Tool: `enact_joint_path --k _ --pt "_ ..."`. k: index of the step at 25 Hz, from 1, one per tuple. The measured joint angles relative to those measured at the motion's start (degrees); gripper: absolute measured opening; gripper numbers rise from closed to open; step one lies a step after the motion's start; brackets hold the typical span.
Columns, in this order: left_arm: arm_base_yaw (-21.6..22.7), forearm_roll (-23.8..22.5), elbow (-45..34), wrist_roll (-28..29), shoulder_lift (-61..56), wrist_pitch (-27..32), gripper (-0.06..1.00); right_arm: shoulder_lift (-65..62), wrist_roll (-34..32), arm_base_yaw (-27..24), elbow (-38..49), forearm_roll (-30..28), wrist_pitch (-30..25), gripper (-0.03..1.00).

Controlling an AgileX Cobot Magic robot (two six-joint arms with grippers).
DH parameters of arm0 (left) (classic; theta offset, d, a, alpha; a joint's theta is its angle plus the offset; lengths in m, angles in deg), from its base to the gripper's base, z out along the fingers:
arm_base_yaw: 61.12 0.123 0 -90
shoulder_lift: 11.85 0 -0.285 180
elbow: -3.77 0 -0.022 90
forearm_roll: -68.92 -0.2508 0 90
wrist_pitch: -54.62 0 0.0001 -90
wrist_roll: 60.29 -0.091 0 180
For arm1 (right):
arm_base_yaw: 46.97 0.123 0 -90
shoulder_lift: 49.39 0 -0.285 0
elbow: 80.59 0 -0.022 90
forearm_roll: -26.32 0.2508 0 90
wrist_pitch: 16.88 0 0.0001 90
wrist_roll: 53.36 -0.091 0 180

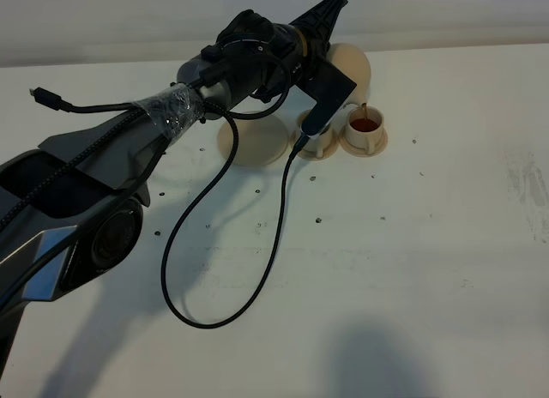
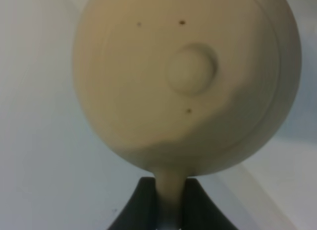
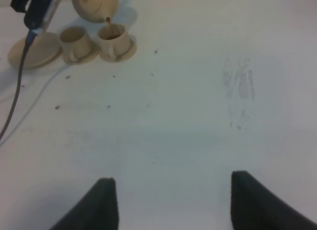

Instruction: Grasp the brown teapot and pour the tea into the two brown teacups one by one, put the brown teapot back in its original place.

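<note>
left pincer [image 2: 171, 188]: clamped together on the loop handle of the round-bellied pale beige-tan ceramic teapot [image 1: 355, 63], with a dark finger [image 2: 141, 207] on either side of the handle.
teapot: held in the air above the tabletop and tipped, its spout down over the right-hand cup. Its knobbed lid [image 2: 190, 70] is on and faces the left wrist camera.
tea stream [image 1: 364, 109]: a thin brown thread running from the spout into the cup below.
right-hand cup [image 1: 365, 125]: a small pale beige-tan ceramic teacup with a loop handle. It stands on its small round saucer and holds reddish-brown tea.
left-hand cup [image 3: 74, 37]: a matching small beige teacup on its own saucer, just beside the first. In the high view the left arm partly hides it. I cannot tell what is in it.
wide saucer [image 1: 253, 142]: a flat round pale beige ceramic saucer on the tabletop, just beside the left-hand cup.
right pincer [image 3: 168, 205]: fingers spread apart and gripping nothing, over the tabletop well apart from the tea set.
tabletop [image 1: 412, 269]: white, with small dark specks.
cable [image 1: 214, 269]: black, looping from the left arm across the tabletop.
</note>
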State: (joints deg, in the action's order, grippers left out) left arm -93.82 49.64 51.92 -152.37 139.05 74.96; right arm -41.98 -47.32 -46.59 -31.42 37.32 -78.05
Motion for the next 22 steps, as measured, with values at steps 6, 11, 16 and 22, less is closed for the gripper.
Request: enact_joint_path --k 6,11,16,22 --pt "0.0 -0.2 0.0 0.0 0.0 -0.7 0.11 0.0 0.0 0.0 0.0 0.0 0.0 0.52" --pt "0.0 -1.6 0.0 0.0 0.0 -1.3 0.11 0.0 -0.1 0.0 0.0 0.0 0.0 0.52" --pt "0.0 -3.1 0.0 0.0 0.1 -1.5 0.11 0.0 -0.1 0.0 0.0 0.0 0.0 0.52" --pt "0.0 -3.1 0.0 0.0 0.1 -1.5 0.11 0.0 -0.1 0.0 0.0 0.0 0.1 0.52"
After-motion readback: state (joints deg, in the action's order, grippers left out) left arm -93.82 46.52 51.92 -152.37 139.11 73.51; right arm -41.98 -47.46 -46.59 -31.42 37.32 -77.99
